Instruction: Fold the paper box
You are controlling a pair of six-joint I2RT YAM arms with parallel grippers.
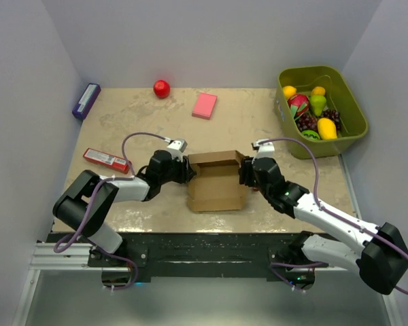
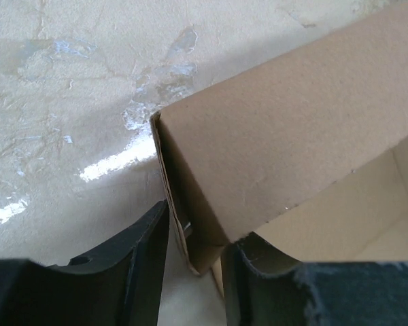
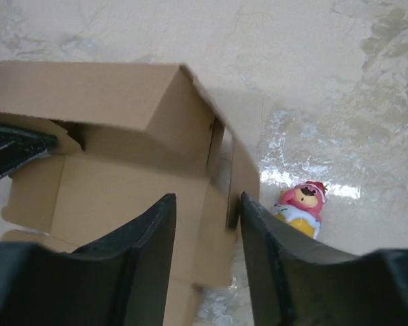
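Observation:
The paper box (image 1: 216,182), plain brown cardboard, stands half formed in the middle of the table with its top open and one flap leaning inward. My left gripper (image 1: 189,170) is at its left side. In the left wrist view both fingers (image 2: 136,272) pinch the box's (image 2: 285,129) left wall at a corner. My right gripper (image 1: 243,174) is at the right side. In the right wrist view its jaws straddle the right wall of the box (image 3: 102,102), one finger (image 3: 146,258) inside and the other outside, with slack around the wall.
A green bin (image 1: 357,112) of toy fruit stands at the back right. A pink flat block (image 1: 205,105), a red ball (image 1: 162,88), a purple box (image 1: 86,100) and a red bar (image 1: 106,159) lie around. A small pink figure (image 3: 300,207) sits beside the box's right wall.

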